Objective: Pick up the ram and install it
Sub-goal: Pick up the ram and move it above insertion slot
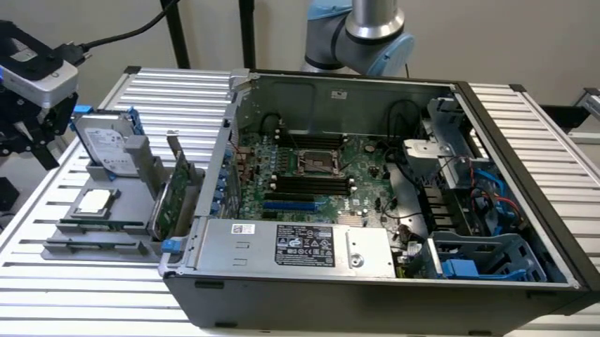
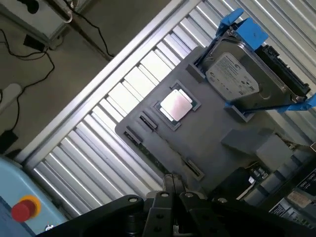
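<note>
Heads up, your gripper is hanging off at the exterior view's left, above the edge of the slatted table and just beside the gray parts holder. It's not touching anything. From the wrist view the gripper has its two fingertips pressed together with nothing between them, so you're carrying zilch right now.

The ram sits in the holder, standing on its long edge as a thin green strip just in front of the square silver processor chip. The gripper is well apart from it.

The other stuff on the holder:
- hard drive in its blue-clipped caddy, propped up at the back
- taller green expansion card standing on edge next to the computer case

In the wrist view you're looking down on the holder with the processor chip roughly mid-frame and the hard drive beyond it.

The case is open, and the black memory slots on the motherboard look unfilled, so the ram isn't installed yet.
</note>
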You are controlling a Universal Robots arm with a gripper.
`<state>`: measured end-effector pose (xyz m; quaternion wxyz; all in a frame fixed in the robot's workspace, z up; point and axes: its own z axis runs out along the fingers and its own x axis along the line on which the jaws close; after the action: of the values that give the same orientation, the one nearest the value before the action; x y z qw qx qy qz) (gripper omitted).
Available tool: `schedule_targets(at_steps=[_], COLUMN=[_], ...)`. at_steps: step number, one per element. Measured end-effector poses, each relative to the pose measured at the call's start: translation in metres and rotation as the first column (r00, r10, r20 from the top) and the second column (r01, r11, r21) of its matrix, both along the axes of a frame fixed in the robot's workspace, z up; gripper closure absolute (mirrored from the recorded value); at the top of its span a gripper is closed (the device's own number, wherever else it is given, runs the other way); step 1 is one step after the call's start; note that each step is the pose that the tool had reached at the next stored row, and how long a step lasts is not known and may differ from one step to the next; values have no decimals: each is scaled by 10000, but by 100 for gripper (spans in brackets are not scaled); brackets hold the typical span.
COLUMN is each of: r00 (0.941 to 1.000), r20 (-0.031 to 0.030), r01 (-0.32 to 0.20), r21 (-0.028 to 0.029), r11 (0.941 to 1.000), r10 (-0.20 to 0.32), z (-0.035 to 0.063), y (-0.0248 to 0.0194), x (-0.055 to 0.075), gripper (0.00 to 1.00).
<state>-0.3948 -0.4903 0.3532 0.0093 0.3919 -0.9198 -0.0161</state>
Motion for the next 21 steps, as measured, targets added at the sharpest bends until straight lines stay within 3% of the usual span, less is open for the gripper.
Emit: schedule_targets(at_steps=[5, 11, 15, 21], r00=[9958, 9802, 9629, 9277], r20=[0, 0, 0, 1], r01=[-910, -1982, -2698, -3734], r21=[0, -1, 0, 0], r11=[9958, 9802, 9629, 9277], r10=[910, 1982, 2698, 3734], z=[-18, -39, -56, -96], y=[-1, -1, -1, -1], x=[1, 1, 1, 0], gripper=[100, 100, 100, 100])
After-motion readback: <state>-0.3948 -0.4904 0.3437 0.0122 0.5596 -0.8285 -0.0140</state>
